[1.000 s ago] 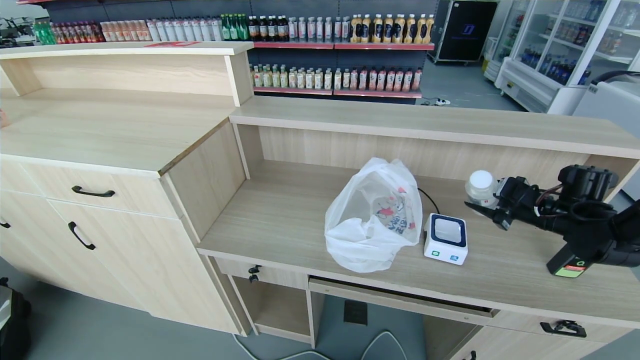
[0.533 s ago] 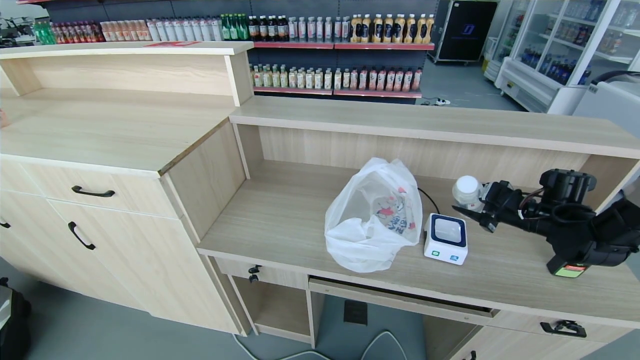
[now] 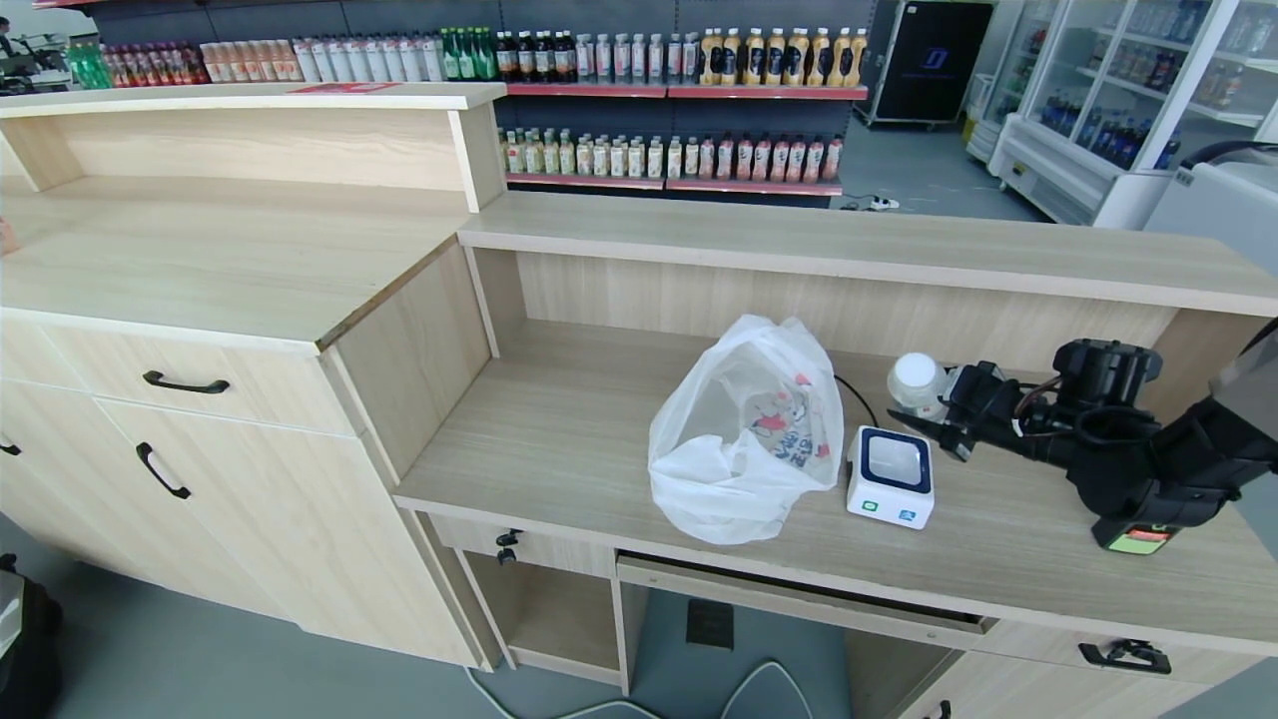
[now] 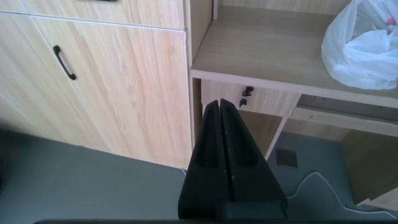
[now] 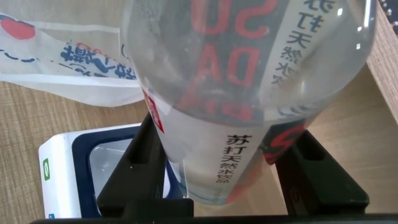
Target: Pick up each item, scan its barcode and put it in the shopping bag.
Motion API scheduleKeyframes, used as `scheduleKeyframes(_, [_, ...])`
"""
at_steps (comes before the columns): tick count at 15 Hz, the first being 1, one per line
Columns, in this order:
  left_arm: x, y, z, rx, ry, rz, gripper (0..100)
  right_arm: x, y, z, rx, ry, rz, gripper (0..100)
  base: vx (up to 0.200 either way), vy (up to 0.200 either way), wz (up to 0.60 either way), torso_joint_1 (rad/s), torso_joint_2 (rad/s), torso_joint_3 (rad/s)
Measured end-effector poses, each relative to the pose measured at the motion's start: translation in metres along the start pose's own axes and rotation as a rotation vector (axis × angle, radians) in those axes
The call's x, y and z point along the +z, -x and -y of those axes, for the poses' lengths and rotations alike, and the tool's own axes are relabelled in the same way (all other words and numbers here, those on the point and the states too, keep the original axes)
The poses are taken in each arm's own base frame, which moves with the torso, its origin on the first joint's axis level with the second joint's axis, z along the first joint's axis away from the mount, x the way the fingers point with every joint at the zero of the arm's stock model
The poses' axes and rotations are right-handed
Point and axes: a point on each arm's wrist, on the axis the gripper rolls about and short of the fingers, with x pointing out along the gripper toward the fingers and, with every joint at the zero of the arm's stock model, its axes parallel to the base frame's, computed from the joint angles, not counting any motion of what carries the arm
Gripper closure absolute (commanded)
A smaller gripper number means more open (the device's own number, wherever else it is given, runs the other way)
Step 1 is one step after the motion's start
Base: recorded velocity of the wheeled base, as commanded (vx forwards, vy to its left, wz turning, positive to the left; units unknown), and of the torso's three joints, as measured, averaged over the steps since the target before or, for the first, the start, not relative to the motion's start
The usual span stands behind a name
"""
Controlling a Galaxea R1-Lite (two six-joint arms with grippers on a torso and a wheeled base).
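Note:
My right gripper (image 3: 927,407) is shut on a clear bottle (image 3: 917,381) with a white cap and red print, held roughly upright just above and behind the white barcode scanner (image 3: 891,475). In the right wrist view the bottle (image 5: 249,93) lies between the black fingers (image 5: 140,168), with the scanner (image 5: 93,180) below it and the bag (image 5: 68,56) beyond. The white shopping bag (image 3: 744,429) stands open on the counter left of the scanner. My left gripper (image 4: 219,124) hangs shut in front of the cupboard, left of the counter.
The wooden counter (image 3: 599,439) has a raised back ledge (image 3: 859,250) behind the bag and scanner. A taller counter with drawers (image 3: 180,384) stands to the left. Shelves of drink bottles (image 3: 649,60) and fridges (image 3: 1108,100) line the room behind.
My right gripper has carried the bottle leftward and slightly down the view, from right of the scanner to just above its rear edge. The bag and scanner have not moved.

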Motion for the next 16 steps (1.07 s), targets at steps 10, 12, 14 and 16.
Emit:
scheduleKeyframes(10, [0.0000, 0.0000, 0.0000, 0.000, 0.000, 0.000, 100, -0.0055, -0.0055, -0.0052, 0.013, -0.012, -0.001, 100, 0.000, 0.000, 0.00, 0.000, 0.00, 0.000])
scheduleKeyframes(12, [0.0000, 0.0000, 0.0000, 0.001, 0.000, 0.000, 100, -0.0059, -0.0057, -0.0062, 0.017, -0.016, 0.000, 100, 0.000, 0.000, 0.00, 0.000, 0.00, 0.000])
scheduleKeyframes(14, [0.0000, 0.0000, 0.0000, 0.000, 0.000, 0.000, 100, -0.0073, -0.0069, -0.0067, 0.017, -0.017, 0.003, 100, 0.000, 0.000, 0.00, 0.000, 0.00, 0.000])
scheduleKeyframes(16, [0.0000, 0.0000, 0.0000, 0.000, 0.000, 0.000, 100, -0.0088, -0.0081, -0.0076, 0.019, -0.020, 0.002, 100, 0.000, 0.000, 0.00, 0.000, 0.00, 0.000])
